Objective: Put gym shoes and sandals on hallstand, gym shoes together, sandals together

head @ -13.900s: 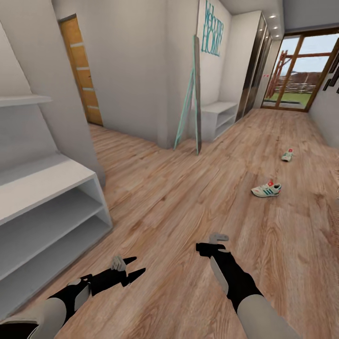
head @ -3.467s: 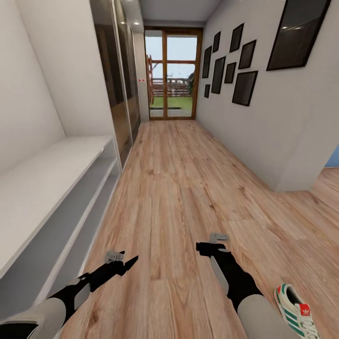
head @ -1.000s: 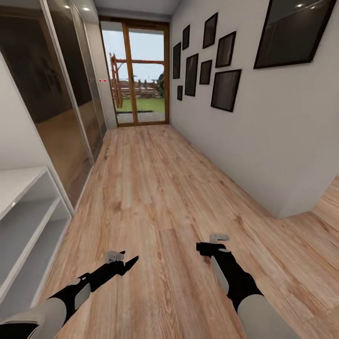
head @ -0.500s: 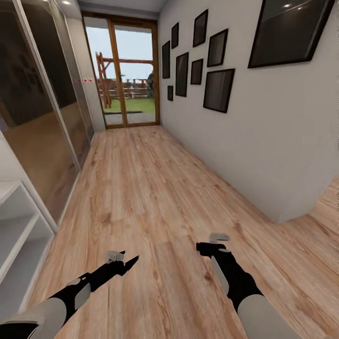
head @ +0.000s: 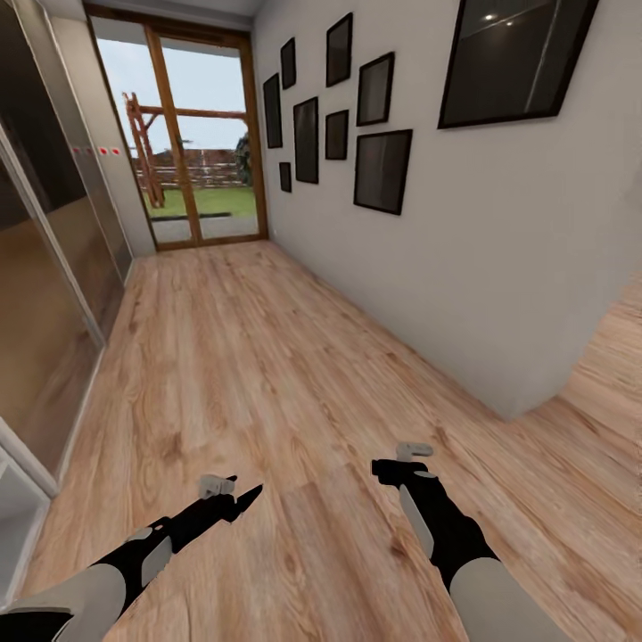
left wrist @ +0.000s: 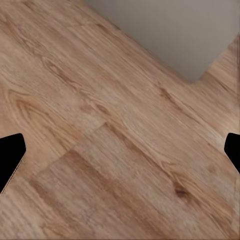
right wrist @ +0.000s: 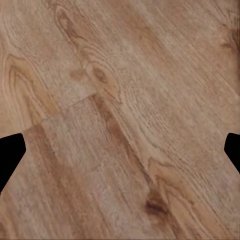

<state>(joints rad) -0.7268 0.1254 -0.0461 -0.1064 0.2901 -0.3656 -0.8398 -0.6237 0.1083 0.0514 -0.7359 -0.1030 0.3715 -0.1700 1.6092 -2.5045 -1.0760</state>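
Observation:
The gym shoes and the sandals are out of view. The brown plank corridor floor stretches ahead toward a glass door. A white sliver of the hallstand remains at the lower left edge of the head view. My left gripper hangs low over the floor and is open; its dark fingertips sit wide apart in the left wrist view, with bare planks between them. To its right, my right gripper is also open, empty, and over bare floor.
A mirrored wardrobe lines the left side. A white wall with dark picture frames runs along the right and ends at a corner, past which the floor opens to the right. The glass door closes the far end.
The camera has swung to the right, so the hallstand and wardrobe have slid toward the left edge. Both arms keep the same pose in the view.

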